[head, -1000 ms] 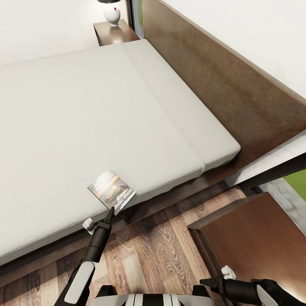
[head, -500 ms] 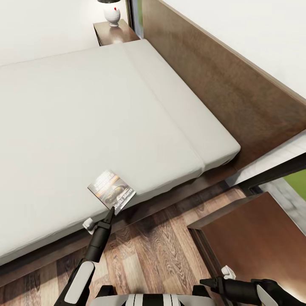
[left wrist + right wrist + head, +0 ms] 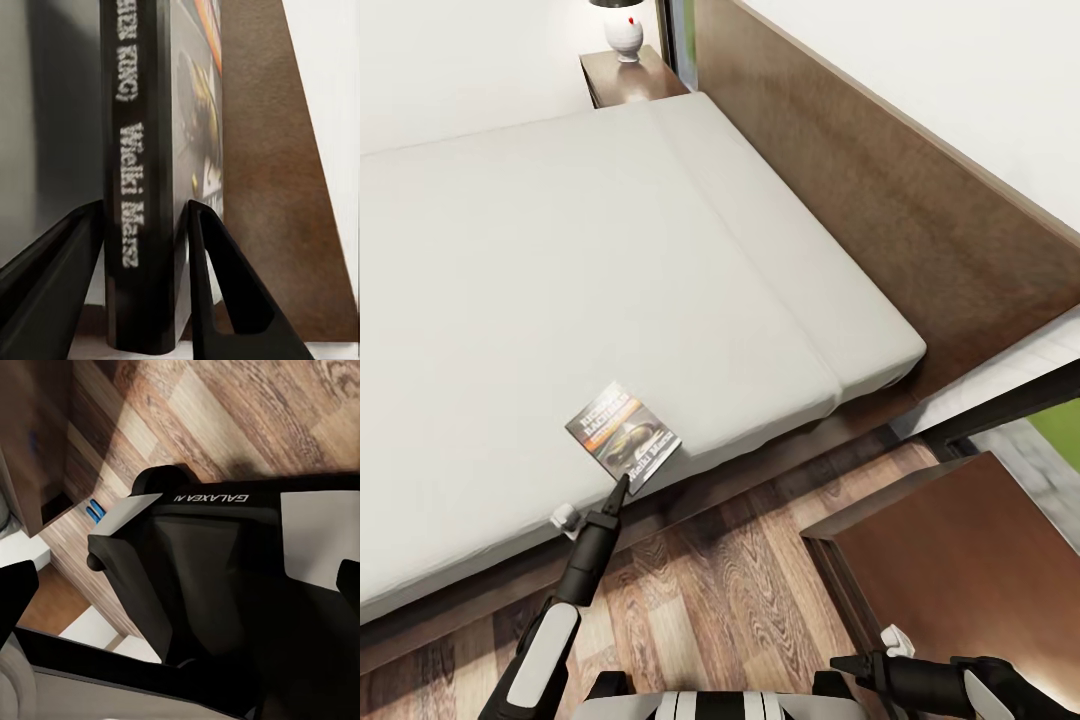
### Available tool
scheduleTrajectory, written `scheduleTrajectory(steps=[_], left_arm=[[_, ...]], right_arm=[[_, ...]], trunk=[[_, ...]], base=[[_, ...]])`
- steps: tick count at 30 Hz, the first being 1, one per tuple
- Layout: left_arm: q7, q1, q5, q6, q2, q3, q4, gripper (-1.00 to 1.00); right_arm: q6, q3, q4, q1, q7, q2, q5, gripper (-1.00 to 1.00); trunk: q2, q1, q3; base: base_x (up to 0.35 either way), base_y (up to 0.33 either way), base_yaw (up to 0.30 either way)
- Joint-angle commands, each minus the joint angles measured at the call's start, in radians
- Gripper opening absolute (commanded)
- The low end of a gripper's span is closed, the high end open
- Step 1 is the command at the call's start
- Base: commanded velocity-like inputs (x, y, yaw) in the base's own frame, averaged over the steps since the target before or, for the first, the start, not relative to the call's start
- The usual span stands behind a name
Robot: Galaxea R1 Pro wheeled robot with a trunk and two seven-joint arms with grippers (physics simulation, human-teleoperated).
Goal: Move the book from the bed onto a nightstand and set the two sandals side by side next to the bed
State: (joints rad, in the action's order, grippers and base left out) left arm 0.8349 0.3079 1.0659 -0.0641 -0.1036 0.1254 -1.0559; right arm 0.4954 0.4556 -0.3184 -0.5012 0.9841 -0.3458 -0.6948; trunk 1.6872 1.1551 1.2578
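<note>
The left gripper (image 3: 142, 247) is closed to a narrow gap on the book (image 3: 139, 172): in the left wrist view the two black wedge-shaped fingers (image 3: 225, 292) are seen pressed against either face of the thin paperback, whose dark spine with white lettering stands between them. In the head view the same book (image 3: 623, 437) is seen at the near edge of the bed (image 3: 610, 260), its near corner taken by the left gripper (image 3: 620, 490) at the end of a slim black arm; whether the book is lifted off the mattress cannot be told. The mattress is plain, smooth and light grey, set on a dark brown wooden frame with a tall flat headboard. A low dark wooden nightstand (image 3: 960, 560) is seen at the right over the wood-plank floor (image 3: 740, 580), and a second nightstand (image 3: 625, 80) beyond the bed carries a round white lamp (image 3: 625, 40). The right gripper (image 3: 850, 665) is held low near the trunk; how far it is parted cannot be told. In the right wrist view two small bright blue sandals (image 3: 93, 511) are made out on the planks beside dark furniture, beyond the robot's black and white body (image 3: 202, 585).
</note>
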Motion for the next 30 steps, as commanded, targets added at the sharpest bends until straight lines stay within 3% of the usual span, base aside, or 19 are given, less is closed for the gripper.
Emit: scheduleTrajectory(steps=[1, 4, 6, 9, 11, 17, 20, 23, 28, 30], left_arm=[[0.004, 0.000, 0.005, -0.011, 0.000, 0.002, -0.001, -1.00], [0.003, 0.000, 0.004, -0.025, 0.001, -0.004, -0.012, -1.00], [-0.010, 0.000, -0.009, -0.071, 0.005, -0.014, -0.041, -1.00], [-0.078, 0.000, -0.075, -0.188, 0.012, -0.022, -0.099, -1.00], [-0.099, 0.000, -0.098, -0.231, 0.015, -0.022, -0.130, -1.00], [-0.117, 0.000, -0.112, -0.285, 0.040, -0.023, -0.191, -1.00], [-0.118, 0.000, -0.113, -0.376, 0.048, -0.023, -0.221, -1.00], [-0.118, 0.000, -0.115, -0.509, 0.052, -0.022, -0.267, -1.00], [-0.117, 0.000, -0.115, -0.544, 0.054, -0.023, -0.294, -1.00], [-0.117, 0.000, -0.118, -0.548, 0.070, -0.023, -0.313, -1.00]], right_arm=[[0.008, 0.005, -0.001, 0.000, 0.000, -0.001, -0.009, 1.00], [0.008, 0.005, -0.001, 0.000, 0.000, -0.001, -0.009, 1.00], [0.008, 0.005, -0.001, 0.000, -0.001, -0.001, -0.009, 1.00], [0.008, 0.005, -0.001, 0.000, -0.001, -0.001, -0.009, 1.00], [0.008, 0.005, -0.001, 0.000, -0.001, -0.001, -0.009, 1.00], [0.008, 0.005, -0.001, 0.000, -0.001, -0.001, -0.009, 1.00], [0.008, 0.005, -0.001, 0.000, -0.001, -0.001, -0.009, 1.00], [0.008, 0.005, -0.001, 0.000, -0.003, -0.001, -0.009, 1.00], [0.008, 0.005, -0.001, 0.000, -0.004, -0.001, -0.009, 1.00], [0.008, 0.005, -0.001, 0.000, -0.004, -0.001, -0.009, 1.00]], trunk=[[0.000, 0.000, 0.000], [0.000, 0.000, 0.000], [0.000, 0.000, 0.000], [0.000, 0.000, 0.000], [0.000, 0.000, 0.000], [0.000, 0.000, 0.000], [0.000, 0.000, 0.000], [0.000, 0.000, 0.000], [0.000, 0.000, 0.000], [0.000, 0.000, 0.000]], base=[[0.000, 0.000, 0.000], [0.000, 0.000, 0.000], [0.000, 0.000, 0.000], [0.000, 0.000, 0.000], [0.000, 0.000, 0.000], [0.000, 0.000, 0.000], [0.000, 0.000, 0.000], [0.000, 0.000, 0.000], [0.000, 0.000, 0.000], [0.000, 0.000, 0.000]])
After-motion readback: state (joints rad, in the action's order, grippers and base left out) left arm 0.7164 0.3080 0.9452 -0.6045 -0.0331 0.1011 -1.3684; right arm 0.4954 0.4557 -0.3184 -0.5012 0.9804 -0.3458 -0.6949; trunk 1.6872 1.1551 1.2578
